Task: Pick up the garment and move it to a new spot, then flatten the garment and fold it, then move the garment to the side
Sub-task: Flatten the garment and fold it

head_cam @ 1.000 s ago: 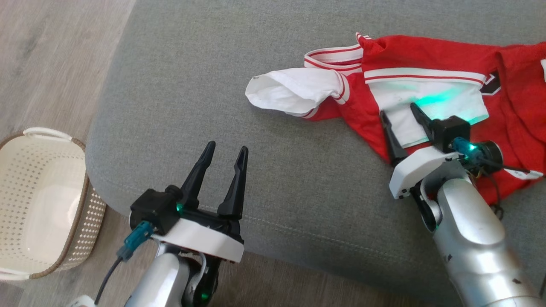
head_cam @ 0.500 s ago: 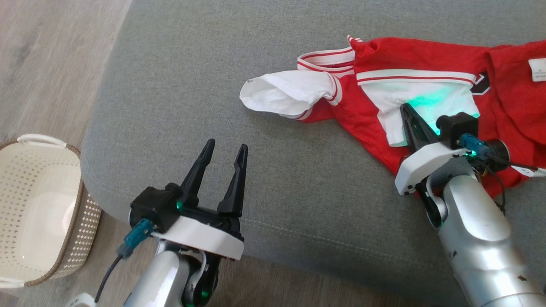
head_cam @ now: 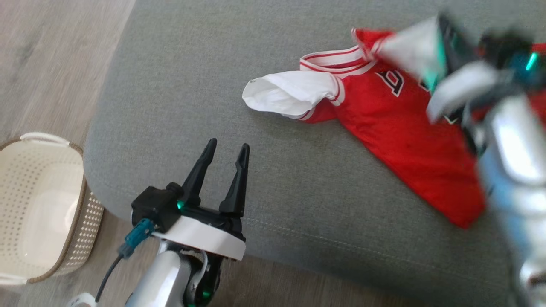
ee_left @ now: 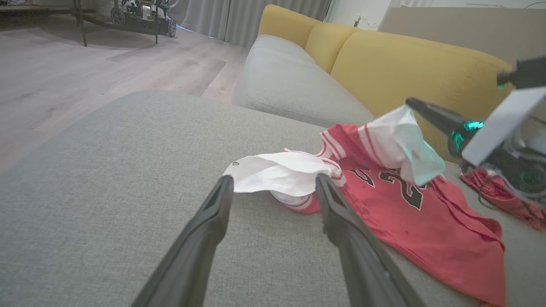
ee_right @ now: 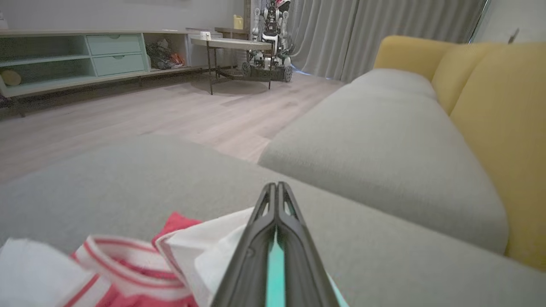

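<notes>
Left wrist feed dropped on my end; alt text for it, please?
The right gripper, shut on a white panel of the red garment, holds that flap up off the grey cushion. The left gripper is open in the foreground, framing the white sleeve; a yellow sofa back stands behind.

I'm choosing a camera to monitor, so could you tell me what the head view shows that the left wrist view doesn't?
Head view: a white basket beside the grey cushion. Left wrist view: a yellow sofa back and curtains. Both: the red shirt on that cushion, the open left pincer, and the right pincer holding its white part up.
</notes>
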